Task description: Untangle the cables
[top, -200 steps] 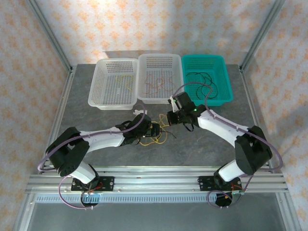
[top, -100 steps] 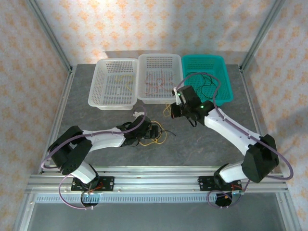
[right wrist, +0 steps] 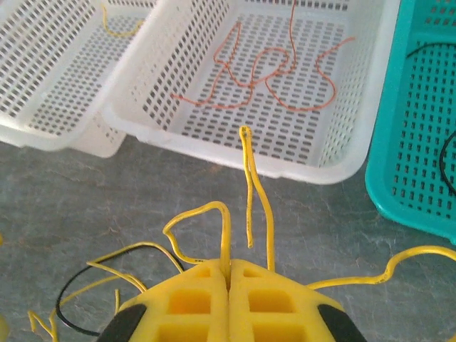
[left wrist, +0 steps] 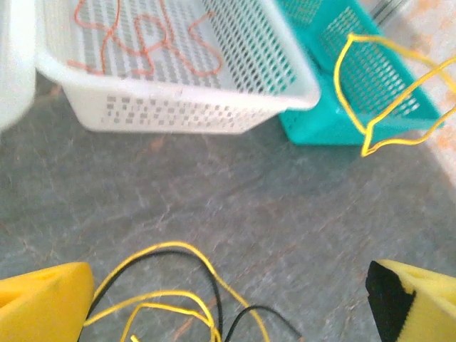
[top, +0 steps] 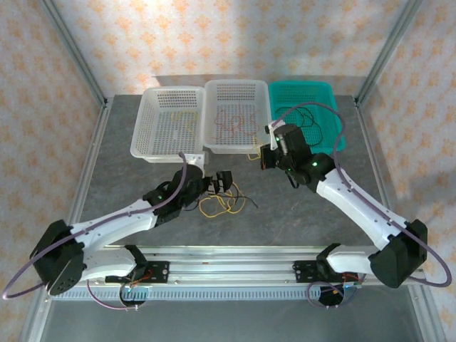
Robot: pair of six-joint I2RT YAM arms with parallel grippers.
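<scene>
Right hand (right wrist: pixel 229 274) risen toward middle basket (top: pixel 235 147), pinching yellow wire (right wrist: pixel 249 185); left hand (top: pixel 222 180) spread over tangle (top: pixel 221 205) in front of basket. Watch: your wire's trailing end may snag tangle, drag it along.

The grey table (top: pixel 285 214) holds two white baskets (top: pixel 165 153), a teal basket (top: pixel 303 85) and yellow-black cables (top: pixel 217 206), apparently tangled.

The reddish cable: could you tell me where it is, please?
Top view: the reddish cable lies in the middle white basket, between the left white basket and the teal basket.
</scene>
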